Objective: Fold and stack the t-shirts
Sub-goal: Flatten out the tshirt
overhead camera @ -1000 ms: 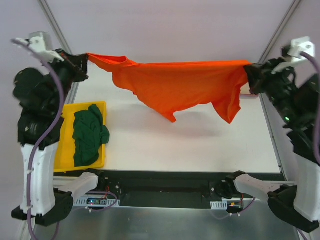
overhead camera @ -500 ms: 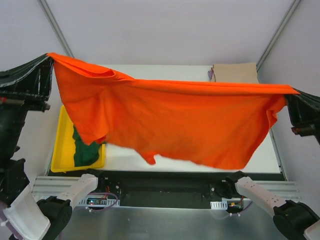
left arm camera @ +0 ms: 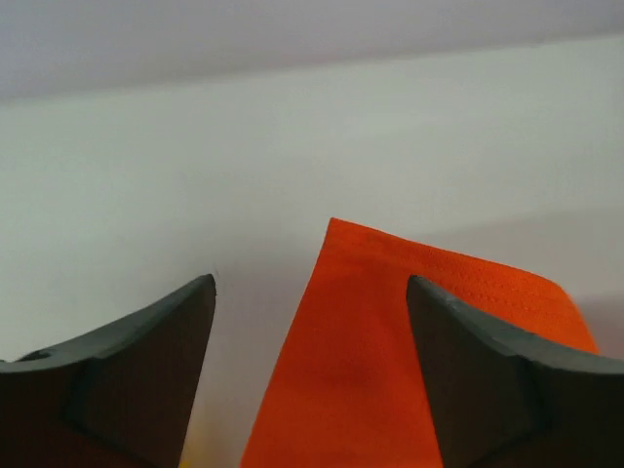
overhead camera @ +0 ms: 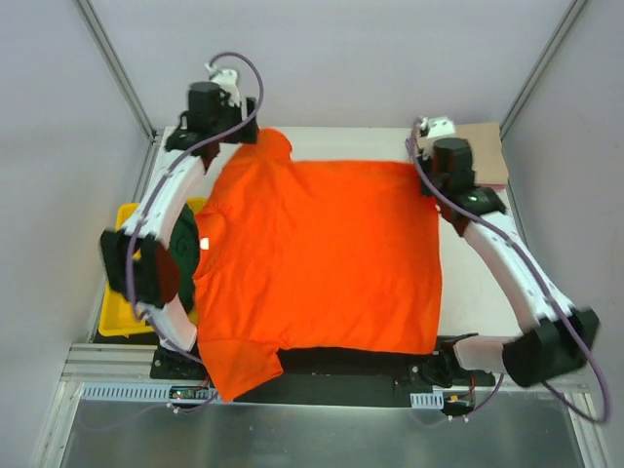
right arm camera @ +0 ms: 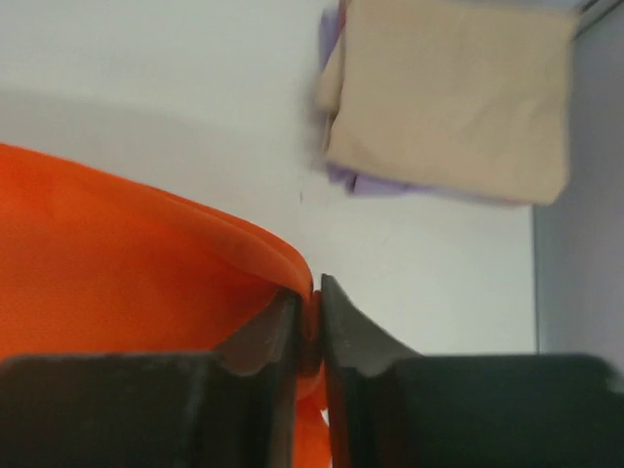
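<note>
Pinching orange shirt (overhead camera: 322, 263): right fingers (right arm camera: 258, 341); cloth between spread left fingers (left arm camera: 136, 370).

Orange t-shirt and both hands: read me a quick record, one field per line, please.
orange t-shirt: spread in the air above table
left hand: open, shirt's far left corner between its fingers, ungripped
right hand: shut on shirt's far right edge
tan t-shirt: folded, atop purple t-shirt, far right corner
green t-shirt: bunched in yellow tray, left
</note>
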Available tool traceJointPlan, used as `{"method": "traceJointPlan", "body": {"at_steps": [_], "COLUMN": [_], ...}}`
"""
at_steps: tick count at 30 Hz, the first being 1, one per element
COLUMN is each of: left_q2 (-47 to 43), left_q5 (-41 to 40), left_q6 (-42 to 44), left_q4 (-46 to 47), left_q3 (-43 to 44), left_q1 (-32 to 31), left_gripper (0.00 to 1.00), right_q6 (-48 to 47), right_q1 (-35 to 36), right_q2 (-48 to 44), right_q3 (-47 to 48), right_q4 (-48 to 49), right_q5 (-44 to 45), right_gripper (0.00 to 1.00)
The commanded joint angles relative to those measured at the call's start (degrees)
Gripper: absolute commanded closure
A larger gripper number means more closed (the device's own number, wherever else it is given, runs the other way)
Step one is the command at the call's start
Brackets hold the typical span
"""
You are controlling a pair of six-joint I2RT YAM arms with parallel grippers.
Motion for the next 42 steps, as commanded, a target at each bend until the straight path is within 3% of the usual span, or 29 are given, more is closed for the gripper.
{"method": "traceJointPlan", "body": {"at_steps": [1,2,3,8,10,18,25,35,42], "left_q2": [12.5,14.5,16.0,16.9,15.7,7.7,5.1,18.8,31.4], "left_q5": [-6.1,-6.6,-7.3,-7.4,-7.1,-3.8,9.3,12.5,10.1], "left_q6": [-1.8,-3.0,-3.4,-6.1,-7.3,-13.5,-19.5,-23.8,-22.7], "left_q4": [-4.1,-5.1,-5.1,-5.2,-5.4,-6.5,-6.9,-10.6,-18.8], "left_q3": [1.4,1.7,1.7,0.6,-0.6,-10.6,-20.1,-14.0,-1.5], "left_q1": [0.3,0.3,0.3,0.3,0.3,0.3,-0.2,-0.3,0.7], "left_gripper": [0.06,0.01,0.01,0.01,0.01,0.01,0.01,0.01,0.01], "right_q6": [5.0,5.7,6.0,7.7,8.2,16.8,17.9,16.5,12.1], "right_q1": [-3.3,-3.7,-3.9,-3.9,-3.9,-3.9,-4.6,-6.6,-8.7], "right_q2": [10.3,13.7,16.5,24.9,23.8,18.5,20.2,34.8,42.6], "right_q3": [-7.5,-7.0,-6.0,0.6,0.2,-3.1,-11.0,-2.9,5.2], "right_q4": [14.8,15.4,15.3,8.4,7.4,-4.7,-1.4,-5.1,-10.6], "right_q5": [-6.2,-7.5,-8.2,-7.5,-8.5,-13.4,-15.5,-21.3,-27.4], "right_gripper": [0.7,0.51,0.39,0.18,0.04,0.04,0.04,0.04,0.04]}}
